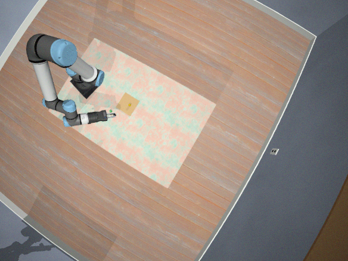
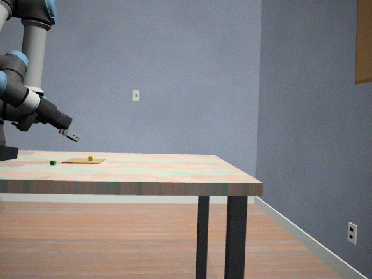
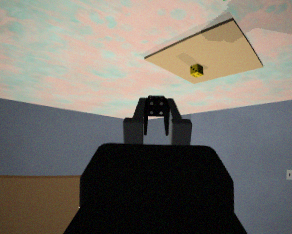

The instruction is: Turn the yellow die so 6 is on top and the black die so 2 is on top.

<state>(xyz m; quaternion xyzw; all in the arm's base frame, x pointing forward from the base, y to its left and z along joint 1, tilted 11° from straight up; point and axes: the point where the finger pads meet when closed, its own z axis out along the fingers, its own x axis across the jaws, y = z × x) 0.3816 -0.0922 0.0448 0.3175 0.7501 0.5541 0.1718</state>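
Observation:
My gripper is shut on the black die, which shows a face with several white pips in the wrist view. The gripper is tilted far over, its fingers pointing sideways and slightly down, well above the table and left of the mat. The yellow die stands on the tan mat; its top number is too small to read. The green die lies on the table left of the mat; its pips are unreadable in the top and exterior views. The mat lies flat.
The pink and mint table top extends around the mat. The arm's base stands at the left on the table. The arm's shadow falls across part of the mat.

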